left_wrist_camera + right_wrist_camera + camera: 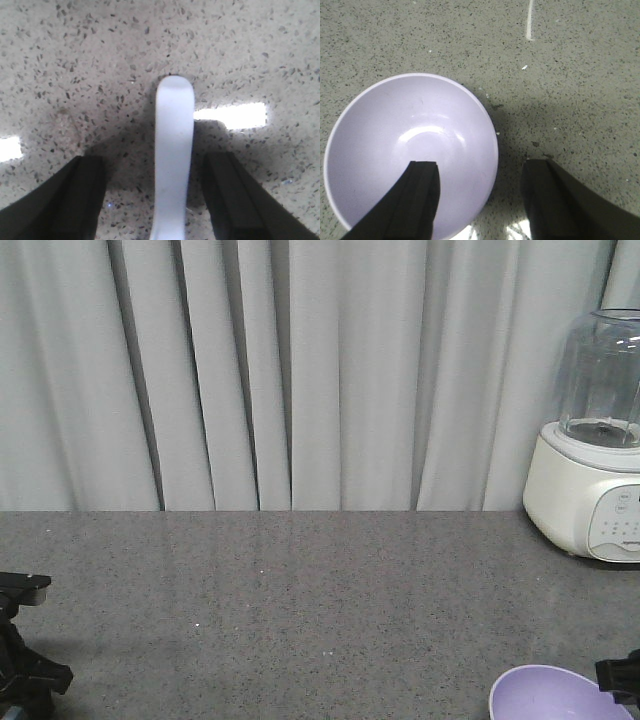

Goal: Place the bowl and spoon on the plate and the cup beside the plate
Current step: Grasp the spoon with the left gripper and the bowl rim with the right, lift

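The pale blue spoon (173, 150) lies on the speckled counter, its handle running up between the two fingers of my left gripper (155, 165). That gripper is open, with a gap on each side of the handle. The lavender bowl (395, 145) sits upright on the counter, and in the front view it shows at the bottom right as the bowl (545, 695). My right gripper (480, 165) is open and straddles the bowl's right rim, one finger over the inside and the other outside. The plate and the cup are out of view.
A white blender (590, 450) with a clear jar stands at the back right of the grey counter (300, 590). Grey curtains hang behind it. The left arm (20, 650) is at the bottom left corner.
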Robot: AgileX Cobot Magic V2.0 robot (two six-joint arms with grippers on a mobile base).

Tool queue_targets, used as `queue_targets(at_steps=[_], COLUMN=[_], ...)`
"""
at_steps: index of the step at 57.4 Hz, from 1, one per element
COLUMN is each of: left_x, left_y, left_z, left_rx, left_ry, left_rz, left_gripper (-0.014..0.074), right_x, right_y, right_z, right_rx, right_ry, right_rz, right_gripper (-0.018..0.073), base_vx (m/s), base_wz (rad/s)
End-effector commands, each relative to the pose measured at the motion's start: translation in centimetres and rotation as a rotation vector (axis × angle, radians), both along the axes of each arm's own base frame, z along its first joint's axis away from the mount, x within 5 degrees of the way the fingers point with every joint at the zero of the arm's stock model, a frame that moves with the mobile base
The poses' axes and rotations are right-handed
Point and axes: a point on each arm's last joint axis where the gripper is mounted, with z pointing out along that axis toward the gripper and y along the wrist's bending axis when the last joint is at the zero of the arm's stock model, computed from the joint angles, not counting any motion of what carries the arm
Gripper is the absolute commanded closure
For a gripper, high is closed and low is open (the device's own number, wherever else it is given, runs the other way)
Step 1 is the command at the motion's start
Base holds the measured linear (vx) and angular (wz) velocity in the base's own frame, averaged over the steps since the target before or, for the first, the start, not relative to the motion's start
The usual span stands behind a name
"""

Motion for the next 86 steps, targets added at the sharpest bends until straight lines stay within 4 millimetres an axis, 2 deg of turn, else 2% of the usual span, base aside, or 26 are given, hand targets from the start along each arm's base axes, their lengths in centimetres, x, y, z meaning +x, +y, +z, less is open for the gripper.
queue_targets(at_steps=[1, 7, 13, 19, 29, 33, 40, 53, 65, 78, 86], left_x=[-0.7, -1.2, -1.3, -1.5, -1.9, -2.0, -2.5, -4.1, -6.5, -8.9, -9.8], left_y=[-0.3, -0.3, -0.3, -0.3, -0.3, -0.3, -0.3, -0.4, -0.4, -0.5, -0.5], left_z=[0.8, -0.2, -0.5, -0.3, 0.8, 1.3, 2.6, 7.5, 11.4, 14.4, 15.4], left_rx=[-0.007, -0.008, -0.01, -0.01, -0.007, -0.006, -0.005, -0.001, 0.002, 0.002, 0.003], left_ry=[-0.034, -0.015, -0.006, 0.002, -0.027, -0.042, -0.07, -0.201, -0.336, -0.441, -0.485], left_rz=[0.003, 0.006, 0.007, 0.006, 0.004, 0.003, 0.001, -0.001, -0.001, -0.001, -0.001], left_gripper=[0.0111, 0.0127, 0.0188, 0.0295, 0.054, 0.0605, 0.0603, 0.0603, 0.0603, 0.0602, 0.0602], right_x=[1.3, 2.2, 3.0, 3.8, 4.9, 5.1, 5.4, 6.4, 7.4, 8.7, 8.9], right_y=[-0.3, -0.4, -0.5, -0.5, -0.5, -0.5, -0.5, -0.6, -0.7, -0.9, -0.9], right_z=[1.3, 0.8, 0.5, 0.3, 0.1, -0.2, -0.8, -1.8, -3.4, -5.9, -6.2], right_rx=[-0.036, -0.05, -0.057, -0.068, -0.069, -0.069, -0.068, -0.069, -0.072, -0.087, -0.088], right_ry=[-0.071, -0.02, 0.04, 0.076, 0.087, 0.097, 0.114, 0.126, 0.166, 0.221, 0.229], right_rz=[0.01, 0.028, 0.041, 0.06, 0.067, 0.068, 0.069, 0.07, 0.074, 0.085, 0.086], right_gripper=[0.0117, 0.0117, 0.0117, 0.0117, 0.0117, 0.0117, 0.0117, 0.0117, 0.0117, 0.0124, 0.0192], base_vx=[0.0, 0.0, 0.0, 0.0, 0.0, 0.0, 0.0, 0.0, 0.0, 0.0, 0.0], base_wz=[0.0, 0.0, 0.0, 0.0, 0.0, 0.0, 0.0, 0.0, 0.0, 0.0, 0.0])
